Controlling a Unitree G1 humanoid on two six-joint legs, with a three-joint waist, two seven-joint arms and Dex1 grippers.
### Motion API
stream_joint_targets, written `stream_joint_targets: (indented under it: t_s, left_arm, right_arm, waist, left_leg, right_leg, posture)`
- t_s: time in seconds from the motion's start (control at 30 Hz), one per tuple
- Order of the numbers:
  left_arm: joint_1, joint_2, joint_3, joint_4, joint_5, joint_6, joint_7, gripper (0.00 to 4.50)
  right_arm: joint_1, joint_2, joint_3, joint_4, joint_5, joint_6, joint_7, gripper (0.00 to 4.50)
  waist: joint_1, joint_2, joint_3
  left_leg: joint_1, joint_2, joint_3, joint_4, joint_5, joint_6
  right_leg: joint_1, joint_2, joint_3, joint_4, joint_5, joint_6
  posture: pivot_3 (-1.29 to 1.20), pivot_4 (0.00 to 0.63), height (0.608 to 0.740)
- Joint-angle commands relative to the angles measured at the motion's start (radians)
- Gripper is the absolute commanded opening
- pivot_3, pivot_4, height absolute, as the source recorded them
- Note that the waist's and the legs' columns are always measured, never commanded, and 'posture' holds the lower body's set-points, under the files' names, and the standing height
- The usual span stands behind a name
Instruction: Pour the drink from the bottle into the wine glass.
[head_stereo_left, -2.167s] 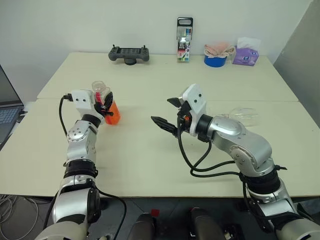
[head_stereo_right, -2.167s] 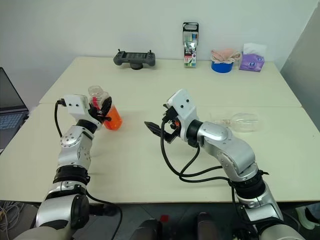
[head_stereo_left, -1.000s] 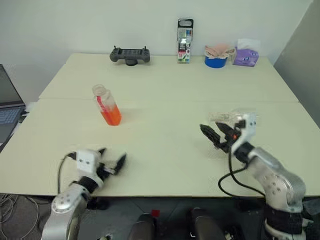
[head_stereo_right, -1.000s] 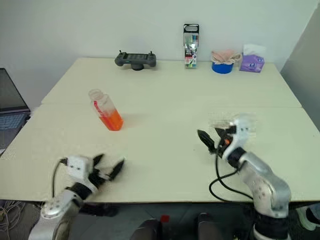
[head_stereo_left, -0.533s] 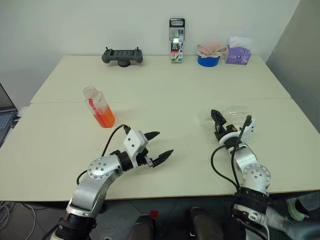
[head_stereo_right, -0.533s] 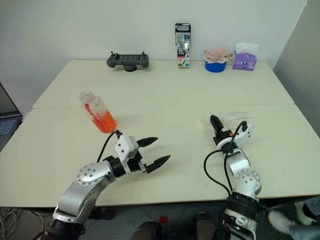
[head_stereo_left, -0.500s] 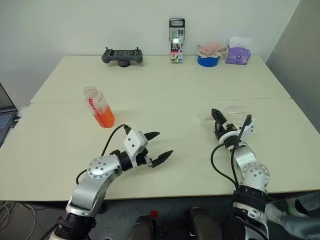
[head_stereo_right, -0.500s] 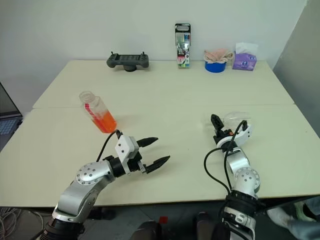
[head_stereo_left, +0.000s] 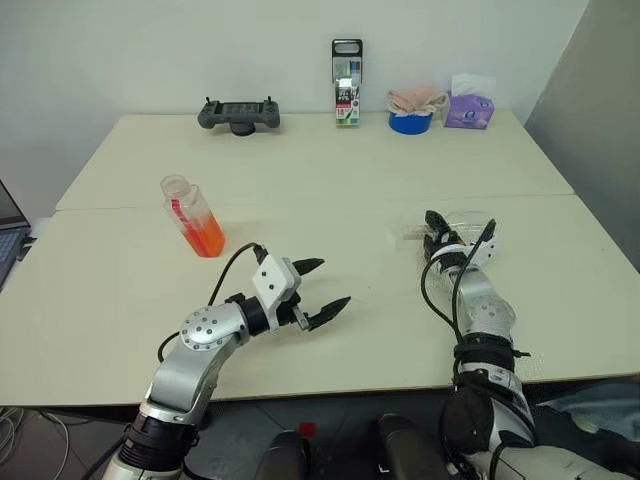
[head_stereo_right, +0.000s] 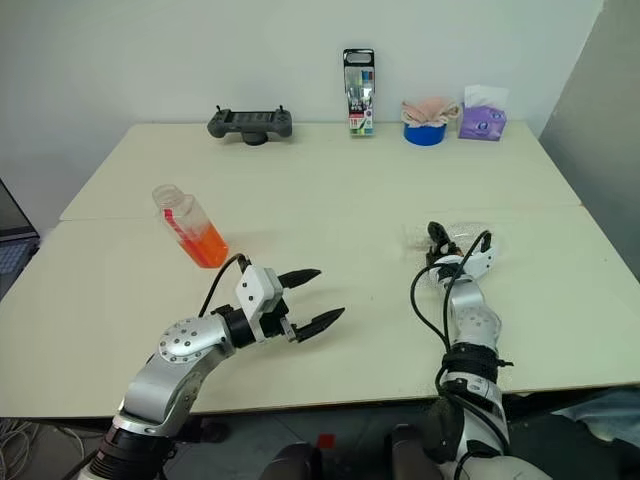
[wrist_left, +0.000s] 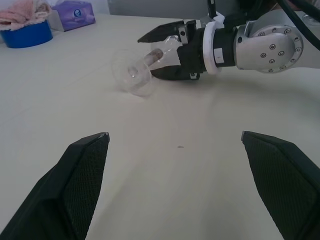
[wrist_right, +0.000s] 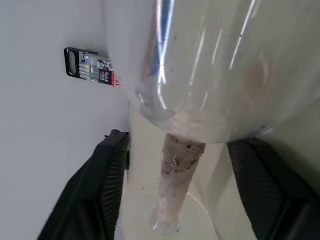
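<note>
While your wine glass (wrist_left: 136, 75) lies on its side near the desk's (head_stereo_left: 330, 190) right edge, clear and empty, the right gripper's (wrist_left: 161, 52) fingers straddle its stem without visibly pinching; your left gripper (head_stereo_left: 318, 291) hovers, fingers spread wide.

- The bottle (head_stereo_left: 190, 214) was clear, tinted orange-red low down by the drink (head_stereo_left: 207, 240).
- The wine glass (wrist_left: 136, 73) was colourless and transparent.
- The table (head_stereo_left: 330, 170) was pale cream.
- Both claws, left (head_stereo_left: 320, 290) and right (wrist_left: 161, 55), had black fingers on white and silver housings.
</note>
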Motion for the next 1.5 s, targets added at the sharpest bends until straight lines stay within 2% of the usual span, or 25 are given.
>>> stream_joint_targets:
  t_s: [0.03,0.2,0.37,0.43,0.53,0.7,0.87,1.23,1.5]
  left_arm:
    - [-0.017,0.001,0.022,-0.011,-0.002,-0.009,0.007,4.50]
    - [-0.014,0.009,0.052,-0.011,-0.022,0.006,0.009,4.50]
    - [0.009,0.052,0.122,-0.057,-0.084,0.070,-0.005,4.50]
    - [0.044,0.082,0.177,-0.095,-0.130,0.111,-0.009,4.50]
    - [0.106,0.117,0.252,-0.164,-0.210,0.181,-0.009,4.50]
    - [0.161,0.148,0.326,-0.259,-0.295,0.253,0.016,4.50]
    - [0.210,0.179,0.348,-0.282,-0.299,0.265,0.011,4.50]
    - [0.156,0.147,0.294,-0.239,-0.266,0.246,0.051,4.50]
    - [0.160,0.148,0.298,-0.210,-0.243,0.223,0.053,4.50]
  right_arm:
    - [0.006,-0.006,0.042,-0.041,-0.038,-0.010,0.009,1.78]
    - [0.086,-0.083,0.295,-0.260,-0.253,0.015,0.100,0.23]
    - [0.105,-0.198,0.646,-0.418,-0.596,-0.122,0.247,0.19]
    - [0.096,-0.203,0.764,-0.386,-0.752,-0.269,0.275,0.19]
    - [0.087,-0.183,0.870,-0.300,-0.912,-0.465,0.289,0.19]
    - [0.100,-0.161,0.921,-0.159,-1.019,-0.630,0.319,0.19]
    - [0.109,-0.130,0.889,-0.058,-0.996,-0.637,0.353,0.19]
    - [0.060,-0.075,0.788,0.161,-0.979,-0.669,0.338,0.19]
    - [0.106,-0.094,0.827,0.150,-1.021,-0.682,0.386,0.19]
  waist:
    - [0.000,0.000,0.000]
    - [0.002,0.000,0.000]
    - [-0.004,0.002,0.001]
    - [-0.010,0.002,0.001]
    - [-0.013,0.002,0.001]
    - [0.006,0.000,0.002]
    - [0.015,0.000,0.001]
    - [0.012,-0.001,0.001]
    - [0.013,-0.001,0.001]
  left_leg:
    - [0.000,0.000,0.001,0.000,0.000,0.000]
    - [0.000,0.000,0.000,0.000,0.000,0.000]
    - [-0.001,0.000,0.001,0.000,0.000,0.000]
    - [0.000,0.001,0.001,-0.002,0.000,0.000]
    - [0.002,0.002,0.001,-0.005,0.000,0.000]
    - [0.002,0.002,0.000,-0.006,0.000,-0.001]
    - [0.002,0.000,0.001,-0.004,0.000,-0.001]
    - [0.003,0.001,0.000,-0.004,0.000,-0.001]
    - [0.003,0.001,0.000,-0.004,0.000,-0.001]
  right_leg:
    - [0.000,0.000,0.001,0.000,0.000,0.000]
    - [0.000,0.000,0.000,0.000,0.000,0.000]
    - [-0.002,0.000,0.001,0.000,0.000,0.000]
    - [-0.002,0.001,0.001,0.000,0.000,0.000]
    - [-0.002,0.002,0.000,0.000,-0.001,-0.001]
    - [-0.001,0.001,-0.001,-0.001,-0.001,-0.002]
    - [-0.001,-0.001,0.001,-0.002,-0.001,-0.002]
    - [0.000,0.000,0.000,0.000,-0.001,-0.003]
    - [0.000,0.000,0.000,0.000,-0.001,-0.003]
  posture:
    - [0.00,0.150,0.740]
    - [0.00,0.150,0.740]
    - [0.00,0.150,0.740]
    - [0.00,0.150,0.740]
    - [0.00,0.150,0.740]
    - [0.00,0.150,0.740]
    - [0.00,0.150,0.740]
    - [0.00,0.150,0.740]
    - [0.00,0.150,0.740]
